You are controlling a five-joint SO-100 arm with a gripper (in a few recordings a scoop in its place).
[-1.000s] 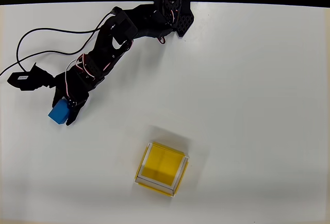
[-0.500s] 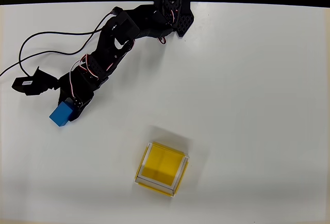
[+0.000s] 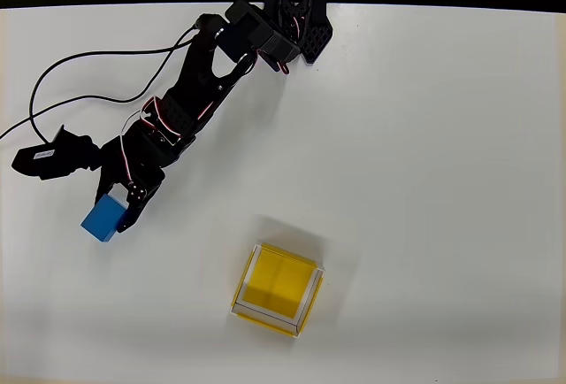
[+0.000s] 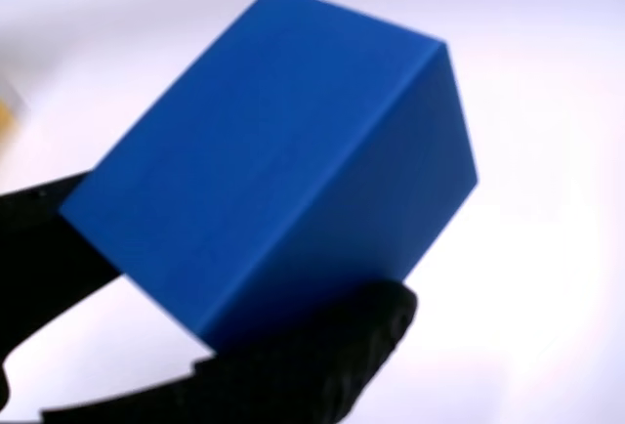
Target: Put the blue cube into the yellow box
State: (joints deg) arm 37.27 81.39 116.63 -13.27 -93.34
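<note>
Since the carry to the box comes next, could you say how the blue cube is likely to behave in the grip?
The blue cube looks solid with flat matte faces, so it is probably stiff and unlikely to roll. The gripper seems to hold it near one edge, so it might pivot.

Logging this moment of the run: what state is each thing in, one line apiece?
blue cube: gripped between the black fingers, away from the box.
gripper: shut on the blue cube.
yellow box: open-topped, nothing inside, standing apart from the arm.
table: white, bearing the box.
</note>
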